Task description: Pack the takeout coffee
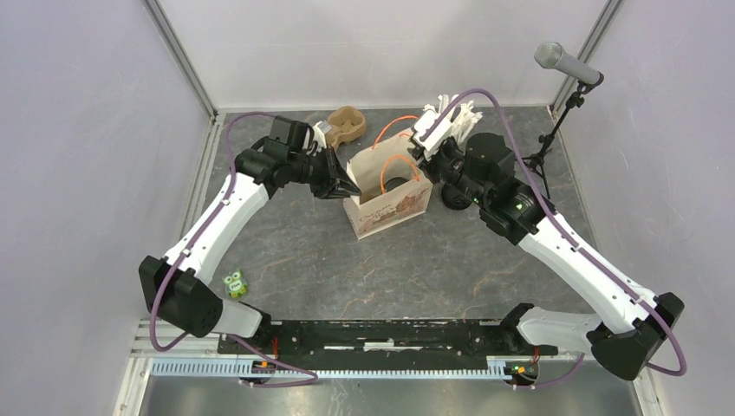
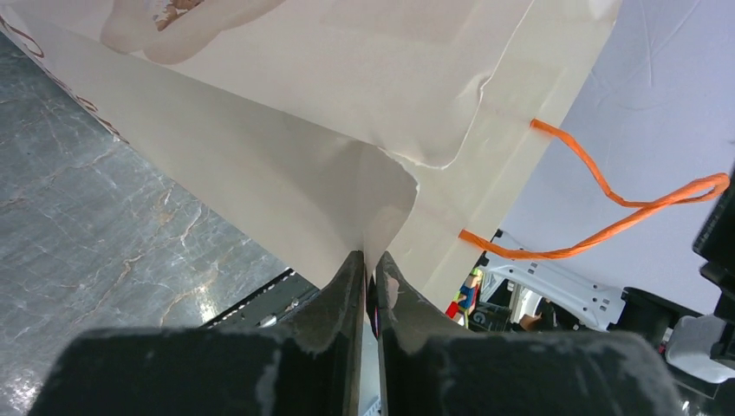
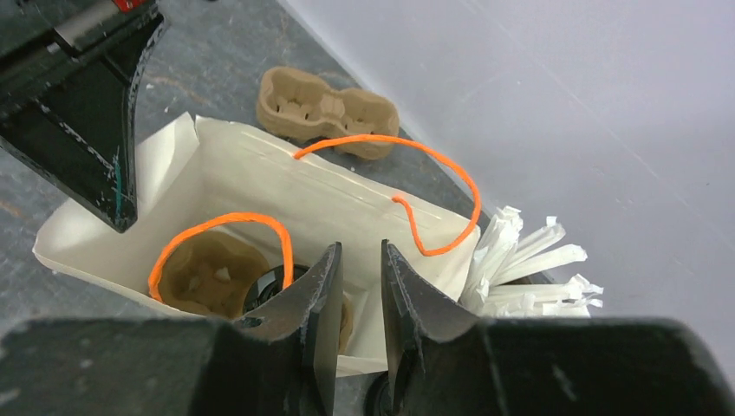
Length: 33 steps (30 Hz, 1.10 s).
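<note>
left arm stretching forward, left claw pinching fold of cream paper bag with orange handles | right arm angling down, right claw hovering narrowly parted over bag

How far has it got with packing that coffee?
Mostly done, it seems: the black coffee cup sits in a pulp carrier inside the paper bag. The left gripper pinches the bag's side; the right gripper is at its rim, grip unclear. Left to do: letting go.

one bag, two carriers, one toy
</note>
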### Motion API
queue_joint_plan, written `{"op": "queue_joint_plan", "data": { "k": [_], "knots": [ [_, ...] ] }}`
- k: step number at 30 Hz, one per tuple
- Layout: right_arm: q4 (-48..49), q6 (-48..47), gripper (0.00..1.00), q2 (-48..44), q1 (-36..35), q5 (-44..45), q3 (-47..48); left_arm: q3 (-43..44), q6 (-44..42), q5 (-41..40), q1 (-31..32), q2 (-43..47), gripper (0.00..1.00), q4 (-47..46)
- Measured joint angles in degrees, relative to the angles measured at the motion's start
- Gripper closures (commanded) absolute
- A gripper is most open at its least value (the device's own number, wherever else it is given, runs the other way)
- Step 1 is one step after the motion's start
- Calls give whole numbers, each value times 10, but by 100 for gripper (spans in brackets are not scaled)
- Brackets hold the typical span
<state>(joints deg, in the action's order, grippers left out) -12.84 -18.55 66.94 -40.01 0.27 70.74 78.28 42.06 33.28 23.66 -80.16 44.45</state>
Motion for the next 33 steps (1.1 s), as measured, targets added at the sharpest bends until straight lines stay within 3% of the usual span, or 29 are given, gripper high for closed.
{"op": "queue_joint_plan", "data": {
  "k": [7,16,26,28,30,33],
  "knots": [
    [29,28,65,-16,0,29,-5,24,-1,-20,-2,-16,72,18],
    [28,120,63,-20,0,134,-5,57,-8,-35,-5,-28,53,52],
    [-71,212,61,12,25,250,35,122,-28,-54,-12,-34,36,90],
    [-92,215,60,37,40,258,66,138,-36,-58,-12,-34,27,102],
    [-107,214,60,69,57,264,102,153,-45,-61,-12,-33,1,110],
    [-131,206,60,125,91,265,166,160,-57,-62,-12,-22,0,122]
  ]
}}
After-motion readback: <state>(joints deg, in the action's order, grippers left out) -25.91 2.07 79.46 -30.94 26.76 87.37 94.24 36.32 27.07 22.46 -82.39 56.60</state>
